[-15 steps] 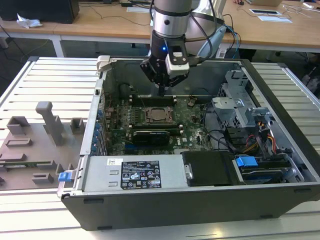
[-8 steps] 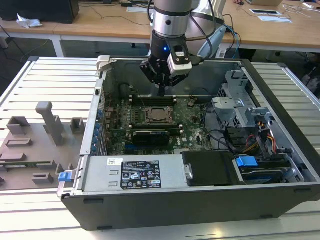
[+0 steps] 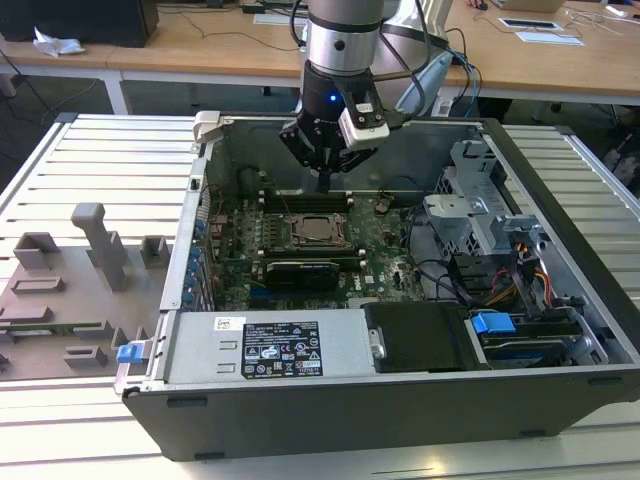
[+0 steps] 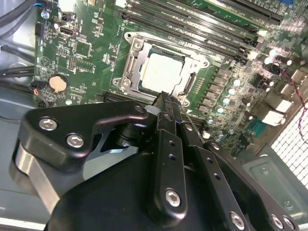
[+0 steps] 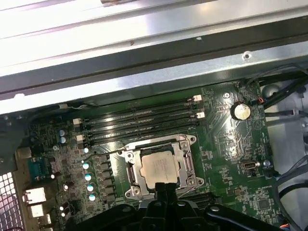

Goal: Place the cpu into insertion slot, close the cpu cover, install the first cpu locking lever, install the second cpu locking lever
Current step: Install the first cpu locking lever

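Observation:
The cpu [image 3: 318, 231] [image 4: 162, 72] [image 5: 160, 169], a pale silver square, lies flat in the insertion slot [image 3: 297, 222] on the green board. The cpu cover [image 4: 136, 61] [image 5: 132, 169], a silver frame, lies down around it with the chip showing through its window. My gripper [image 3: 323, 185] [image 4: 163, 97] [image 5: 166, 186] hangs inside the case, a little above the board. In the exterior view it is just behind the socket, over the long black slots. Its fingers are shut together with nothing between them. In both wrist views the tips point at the socket's near edge.
The open computer case [image 3: 560, 190] walls in the board on all sides. A metal drive cage [image 3: 470, 215] with cables stands at the exterior view's right, and the power supply [image 3: 280, 348] lies in front. Grey fixtures [image 3: 100, 245] sit on the table at the left.

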Available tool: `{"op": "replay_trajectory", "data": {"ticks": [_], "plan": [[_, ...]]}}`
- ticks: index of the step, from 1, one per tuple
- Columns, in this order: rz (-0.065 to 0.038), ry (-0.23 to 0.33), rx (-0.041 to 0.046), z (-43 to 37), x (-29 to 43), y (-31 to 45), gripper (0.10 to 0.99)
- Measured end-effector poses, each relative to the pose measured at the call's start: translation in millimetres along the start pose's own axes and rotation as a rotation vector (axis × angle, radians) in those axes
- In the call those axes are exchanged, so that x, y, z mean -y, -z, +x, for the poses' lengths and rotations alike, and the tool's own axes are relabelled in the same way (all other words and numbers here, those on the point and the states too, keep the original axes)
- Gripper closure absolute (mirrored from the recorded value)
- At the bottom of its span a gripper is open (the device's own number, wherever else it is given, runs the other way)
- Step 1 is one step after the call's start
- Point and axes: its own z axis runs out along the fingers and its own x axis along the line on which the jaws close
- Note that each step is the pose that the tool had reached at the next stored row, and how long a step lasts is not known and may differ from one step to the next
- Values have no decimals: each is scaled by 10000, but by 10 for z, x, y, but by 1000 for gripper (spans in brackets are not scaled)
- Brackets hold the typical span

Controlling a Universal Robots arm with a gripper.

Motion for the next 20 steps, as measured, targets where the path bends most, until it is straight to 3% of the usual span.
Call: {"op": "replay_trajectory", "data": {"ticks": [8,20], "plan": [[17,1001,12,0,0,0,980],[35,1963,24,0,0,0,980]]}}
